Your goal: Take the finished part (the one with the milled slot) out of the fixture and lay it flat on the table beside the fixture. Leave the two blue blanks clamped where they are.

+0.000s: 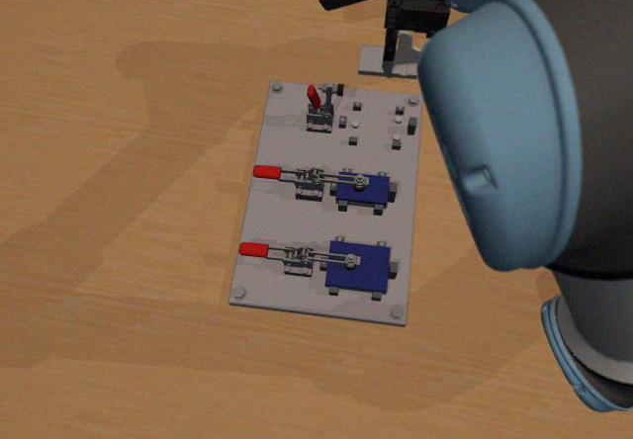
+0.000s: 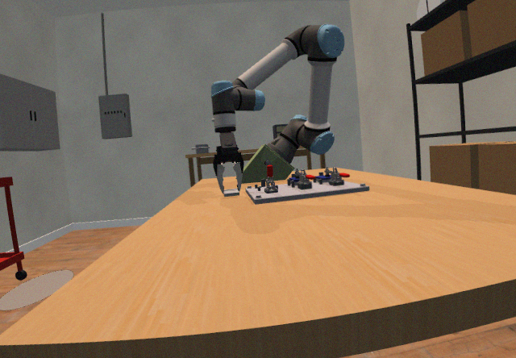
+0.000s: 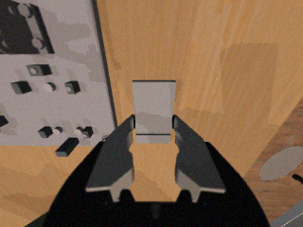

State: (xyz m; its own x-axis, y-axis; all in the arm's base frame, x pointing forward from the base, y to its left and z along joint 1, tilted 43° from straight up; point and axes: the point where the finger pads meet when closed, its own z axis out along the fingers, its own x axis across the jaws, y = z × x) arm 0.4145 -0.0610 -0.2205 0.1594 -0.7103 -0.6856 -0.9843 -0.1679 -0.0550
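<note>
No readable writing or brand anywhere. Gripper (image 3: pixel 153 137) closed on the grey part (image 3: pixel 153 106), fingers pinching its near end, far end sticking up-frame past the tips in wrist view. In ext. view, part (image 2: pixel 230 193) low at the table (image 2: pixel 291 262), just left of the fixture (image 2: pixel 308 191); touching the wood or not, can't tell. In top view, part (image 1: pixel 373 63) at upper centre, just above fixture plate (image 1: pixel 265 250), partly hidden by arm. Top clamp (image 1: pixel 313 97) lever up, its nest vacant. Blanks (image 1: pixel 364 189) and (image 1: pixel 357 265) clamped mid and lower plate, red handles pointing left.
</note>
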